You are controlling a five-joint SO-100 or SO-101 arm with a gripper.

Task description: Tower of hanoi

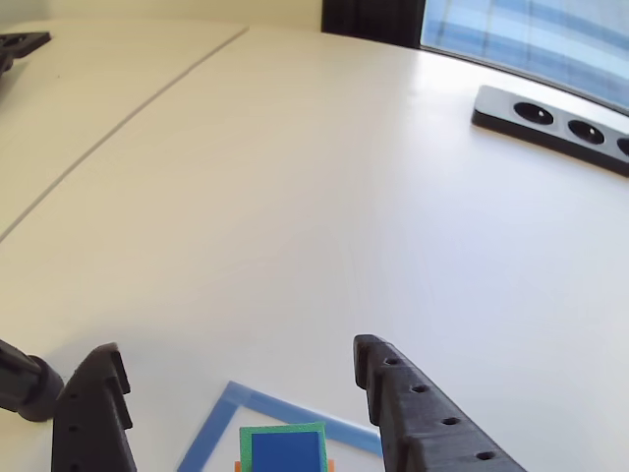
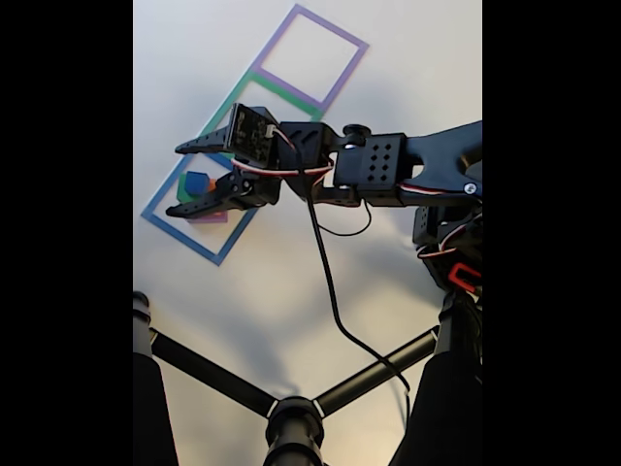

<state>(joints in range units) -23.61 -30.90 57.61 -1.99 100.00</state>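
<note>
- Presently the black two-finger gripper (image 2: 179, 180) hangs above the stacked tower of matte plastic square blocks (image 2: 202, 194), its jaws apart and empty; in the other view the two jaws flank the stack at the lower edge of the picture.
- Tower position: the small blue cube (image 1: 287, 451) sits on the larger green block (image 1: 283, 430), with a sliver of the orange block (image 1: 331, 464) below it; the flat purple block (image 2: 210, 217) shows at the base in the fixed view. All stand inside the blue tape square outline (image 2: 170, 218) on the white bench (image 1: 295, 197).
- The green tape outline (image 2: 247, 92) and purple tape outline (image 2: 310, 53) lie further along, neither holding a block.
- Judgement: no block appears moved yet; the top blue cube is the likely first pick.
- Risk: a descent that goes too low could catch the green block as well, lifting two levels or skewing the stack.
- Risk: an off-centre closing could push the cube sideways off the green block.
- A white power strip (image 1: 550, 123) lies well apart.
</note>
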